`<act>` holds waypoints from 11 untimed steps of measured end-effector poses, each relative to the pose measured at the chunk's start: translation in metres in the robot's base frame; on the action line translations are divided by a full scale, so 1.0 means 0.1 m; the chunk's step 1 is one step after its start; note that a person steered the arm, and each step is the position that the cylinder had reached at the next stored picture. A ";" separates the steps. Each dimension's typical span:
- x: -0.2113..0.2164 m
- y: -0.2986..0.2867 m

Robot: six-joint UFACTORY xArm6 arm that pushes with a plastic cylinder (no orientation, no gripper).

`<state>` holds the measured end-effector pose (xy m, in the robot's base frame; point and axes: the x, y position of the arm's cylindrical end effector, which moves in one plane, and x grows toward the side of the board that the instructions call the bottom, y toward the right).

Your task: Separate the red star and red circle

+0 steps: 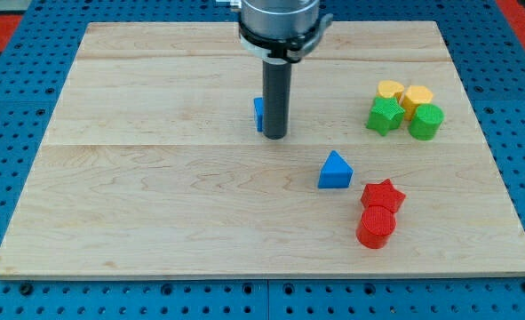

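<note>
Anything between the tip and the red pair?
Yes. The blue triangle sits roughly on the line from my tip to the red star and red circle, which touch. It is apart from both.

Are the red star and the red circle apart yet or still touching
Touching. The red star sits right against the red circle with no board showing between them. My tip is far off, beside a blue block.

Blocks: two red [379, 212], two blue [335, 171], two green [404, 117], two yellow [403, 92].
</note>
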<state>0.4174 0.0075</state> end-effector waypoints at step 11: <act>1.39 1.49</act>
